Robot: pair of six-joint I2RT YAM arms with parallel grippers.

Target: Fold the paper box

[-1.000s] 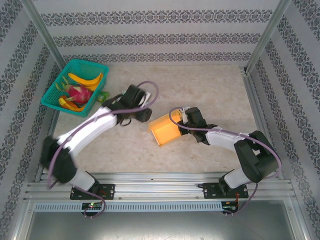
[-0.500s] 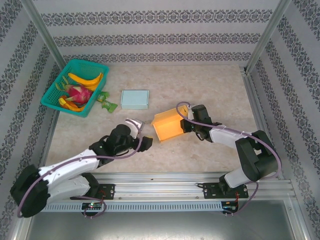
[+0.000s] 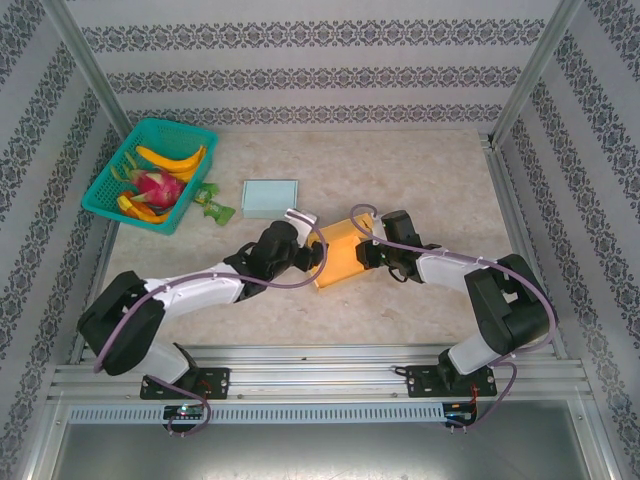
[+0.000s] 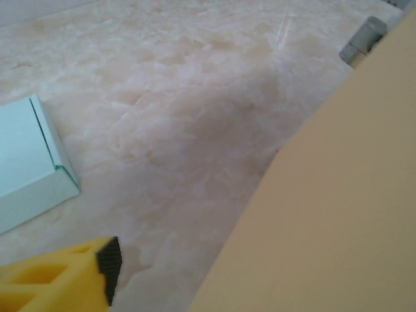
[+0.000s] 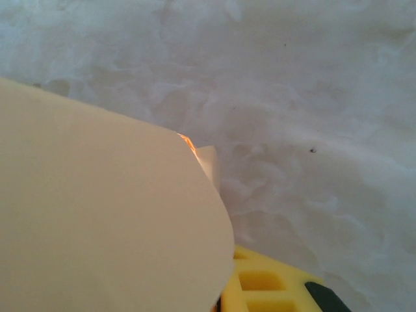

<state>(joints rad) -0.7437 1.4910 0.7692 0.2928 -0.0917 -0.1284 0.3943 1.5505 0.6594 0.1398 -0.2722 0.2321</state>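
Top view first: the orange paper box (image 3: 338, 258) sits mid-table on the marble-look table top (image 3: 430, 180), squeezed between both arms. The left arm is stretched out low and long across the table, its left gripper (image 3: 314, 258) pushed up against the box's left side. The right arm is bent in from the right, with the right gripper (image 3: 368, 251) at the box's right wall. A pale blue flat carton (image 3: 270, 198) lies a bit behind, near the teal plastic basket (image 3: 150, 170) of fruit.

Left wrist view: a big tan panel of the box is right in the lens, and one yellow fingertip (image 4: 65, 276) pokes in at the bottom. Honestly can't tell if this pincer is wide or narrow.

Right wrist view: a paper flap is draped over the yellow fingers (image 5: 266, 286). The pincer is narrow and looks pinched on the box wall.

My guess is this thing is super light and floppy and creases easily. So grab walls near fold lines, not mid-panel, and go gently or it'll crumple or skate away.
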